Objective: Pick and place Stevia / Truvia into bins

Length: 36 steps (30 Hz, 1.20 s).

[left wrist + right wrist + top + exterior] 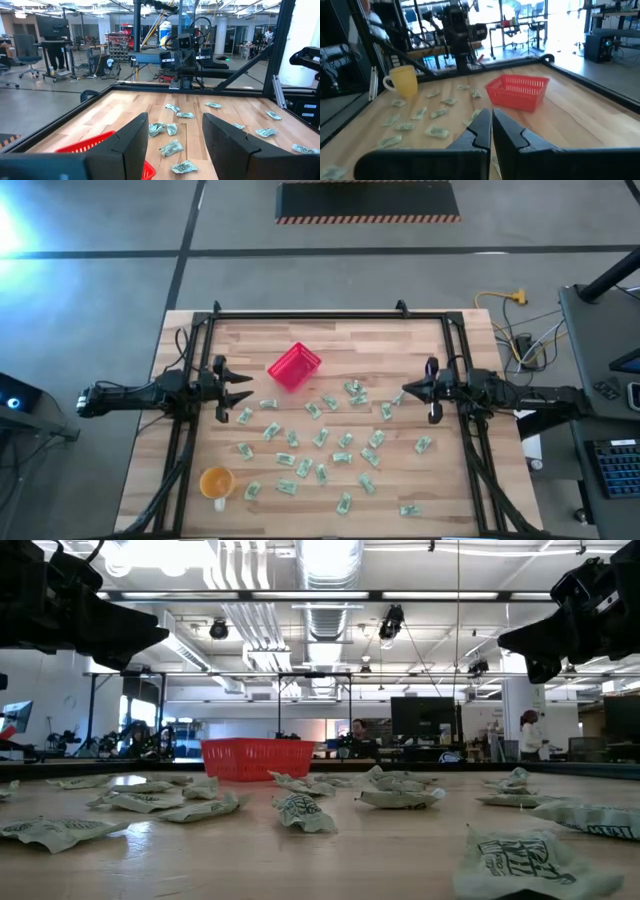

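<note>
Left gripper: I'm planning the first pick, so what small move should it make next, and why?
Probably lower the left gripper toward the nearest packet. Its fingers stand open and empty above the table, packets lie scattered over the wood, and the red basket close by looks empty. The right gripper waits shut at the far side.

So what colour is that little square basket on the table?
Red. The basket has mesh-like walls, and it shows best in the right wrist view.
</note>
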Tool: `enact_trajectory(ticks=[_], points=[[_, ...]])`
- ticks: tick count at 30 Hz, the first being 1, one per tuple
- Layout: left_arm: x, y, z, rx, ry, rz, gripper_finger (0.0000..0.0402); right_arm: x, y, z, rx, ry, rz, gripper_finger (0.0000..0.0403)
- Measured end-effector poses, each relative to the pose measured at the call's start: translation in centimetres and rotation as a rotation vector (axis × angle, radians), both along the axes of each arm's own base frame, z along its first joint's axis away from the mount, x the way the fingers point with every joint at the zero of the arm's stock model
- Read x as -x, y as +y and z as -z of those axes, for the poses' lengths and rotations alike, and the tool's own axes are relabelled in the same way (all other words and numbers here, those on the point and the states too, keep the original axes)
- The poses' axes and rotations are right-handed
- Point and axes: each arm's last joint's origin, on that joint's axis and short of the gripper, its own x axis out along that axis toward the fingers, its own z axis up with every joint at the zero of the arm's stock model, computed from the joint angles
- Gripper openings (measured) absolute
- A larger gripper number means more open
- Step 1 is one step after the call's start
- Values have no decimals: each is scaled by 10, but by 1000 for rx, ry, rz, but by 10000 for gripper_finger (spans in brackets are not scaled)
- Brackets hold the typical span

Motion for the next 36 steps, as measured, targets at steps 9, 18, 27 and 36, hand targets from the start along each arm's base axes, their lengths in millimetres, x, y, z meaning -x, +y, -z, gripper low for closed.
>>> enact_trajectory(ticks=[9, 18, 27, 36], points=[[0, 0, -4, -31, -37, -1, 171, 0, 0, -8, -219, -98, -3, 9], [0, 0, -8, -29, -80, -2, 171, 0, 0, -8, -227, -97, -3, 9], [1, 3, -10, -20, -104, -108, 171, 0, 0, -12, -298, -151, -8, 9], [2, 3, -14, -53, -134, -121, 171, 1, 0, -18, -240, -207, -22, 9]])
